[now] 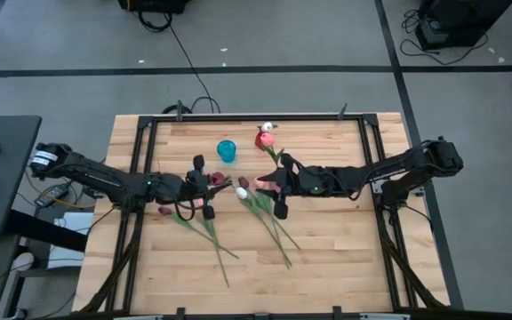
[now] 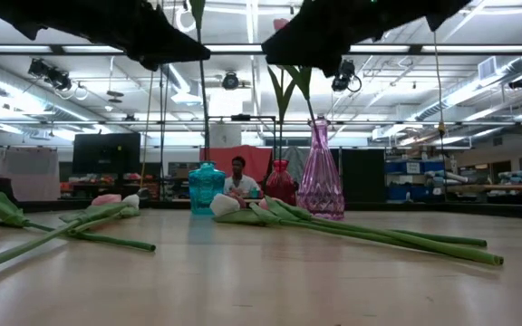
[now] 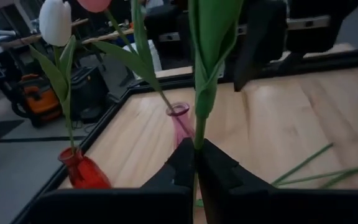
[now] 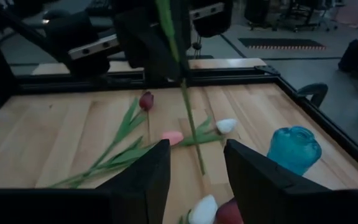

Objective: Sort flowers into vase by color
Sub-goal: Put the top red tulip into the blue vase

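Note:
My left gripper (image 1: 207, 188) (image 3: 196, 158) hovers over the table's middle, shut on the thin green stem (image 3: 199, 118) of one tulip; its maroon head shows at the fingers. My right gripper (image 1: 272, 188) (image 4: 194, 174) faces it, open and touching nothing. Several tulips lie flat on the wood: a left bunch (image 1: 204, 227) and a right bunch (image 1: 269, 222), with maroon (image 4: 146, 100), pink (image 4: 172, 137) and white (image 4: 226, 126) heads. At the far side stand a blue vase (image 1: 227, 149) and a red vase (image 3: 82, 171) holding a white tulip (image 3: 55, 22), and nearer the middle a pink vase (image 3: 180, 119) holding a stem. My left gripper pinches the stem (image 3: 197, 142) between its two fingers, just under a long leaf (image 3: 211, 37). The fingers come level from the table's left and lie across the stem. The tulip stands upright and lifted clear, its lower stem (image 4: 191, 124) hanging free below the fingers.
The blue and red vases stand toward the far edge, the pink vase nearer the table's middle, under my right gripper. A black metal frame (image 1: 140, 178) borders the table. The near half of the table (image 1: 345, 267) holds only the ends of the lying stems. A person (image 2: 237, 177) sits in the room behind.

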Available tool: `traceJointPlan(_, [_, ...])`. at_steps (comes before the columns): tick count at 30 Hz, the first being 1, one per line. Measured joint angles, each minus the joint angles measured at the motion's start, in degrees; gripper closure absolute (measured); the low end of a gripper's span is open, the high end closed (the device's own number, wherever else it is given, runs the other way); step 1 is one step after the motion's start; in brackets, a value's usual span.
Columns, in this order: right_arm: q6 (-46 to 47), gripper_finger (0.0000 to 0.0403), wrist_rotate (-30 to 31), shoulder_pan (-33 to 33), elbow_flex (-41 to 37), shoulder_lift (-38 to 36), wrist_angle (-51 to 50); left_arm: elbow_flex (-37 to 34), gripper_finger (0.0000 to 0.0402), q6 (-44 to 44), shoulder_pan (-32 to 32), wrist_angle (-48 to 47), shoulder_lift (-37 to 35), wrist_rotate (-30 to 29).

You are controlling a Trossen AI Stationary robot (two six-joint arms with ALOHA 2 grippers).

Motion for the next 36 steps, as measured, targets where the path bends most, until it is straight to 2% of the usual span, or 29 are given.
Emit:
traceJointPlan(4, [1.98, 0.0241, -1.61, -0.39, -2.28, -0.04, 1.74, 0.0, 0.0387, 1.25, 2.85, -1.14, -0.39, 0.67])
traceJointPlan(8, [2.22, 0.0242, -2.11, 0.12, -3.93, -2.57, 1.0, 0.0, 0.0387, 1.39, 7.15, -1.75, -1.35, 6.18])
traceJointPlan(11, [1.04, 0.0242, -0.17, 1.1, -5.36, -6.46, 0.5, 0.0, 0.0387, 2.38, 10.26, -2.46, -2.93, 8.42])
traceJointPlan(23, [-3.82, 0.0243, 1.56, 1.0, -13.25, -21.44, 0.56, 0.04, 0.0387, 3.72, 19.78, -1.02, -4.38, 9.77])
traceJointPlan(31, [-7.89, 0.0243, 1.97, -0.25, -16.57, -23.45, 7.94, 0.04, 0.0387, 3.7, 25.28, 2.21, -4.04, 9.75])
traceJointPlan(36, [-8.95, 0.0243, 1.97, -0.46, -16.61, -23.26, 8.74, 0.04, 0.0387, 3.65, 27.03, 2.1, -4.04, 9.8])
